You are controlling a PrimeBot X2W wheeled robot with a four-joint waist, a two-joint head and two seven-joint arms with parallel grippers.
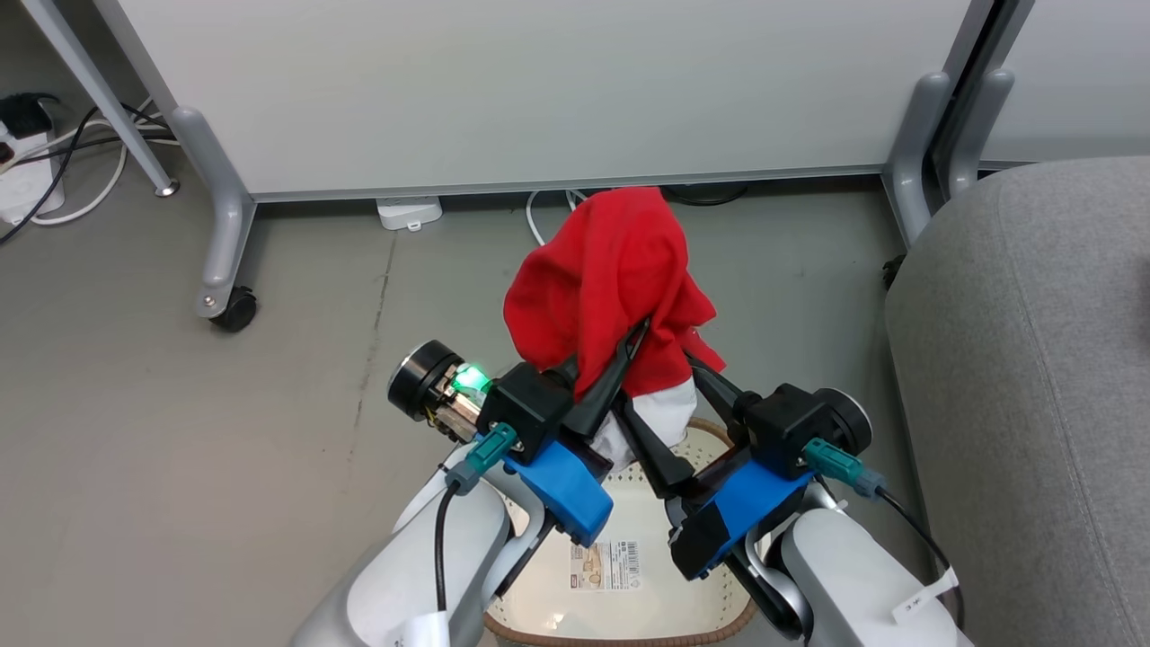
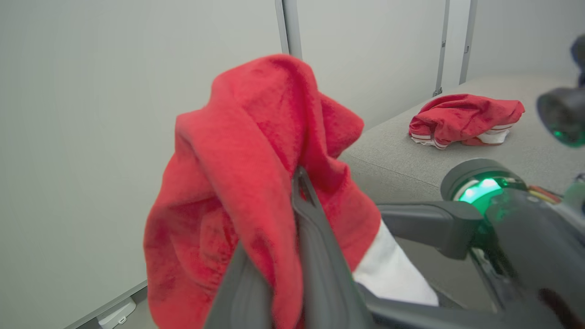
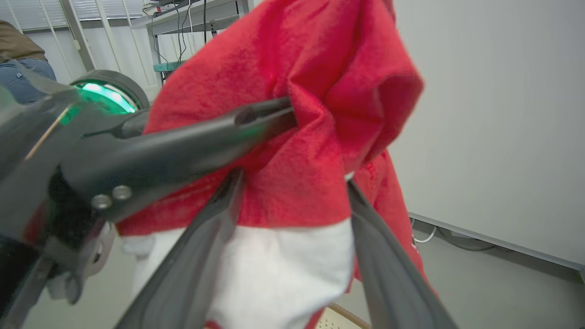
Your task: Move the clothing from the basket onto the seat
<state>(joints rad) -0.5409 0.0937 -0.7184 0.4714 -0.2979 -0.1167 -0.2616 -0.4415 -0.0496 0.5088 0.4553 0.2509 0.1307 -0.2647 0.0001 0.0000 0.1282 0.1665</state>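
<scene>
Handover step, as I read it. My left gripper (image 1: 640,332) is clenched on the red garment (image 1: 611,270), which hangs bunched above the basket (image 1: 642,526). My right gripper (image 1: 656,385) is spread wide, its fingers either side of the white panel, not pinching. The other garment (image 2: 464,118) lies on the seat (image 1: 1015,359). Next move calls for the right gripper to close on the garment, then the left to release.
</scene>
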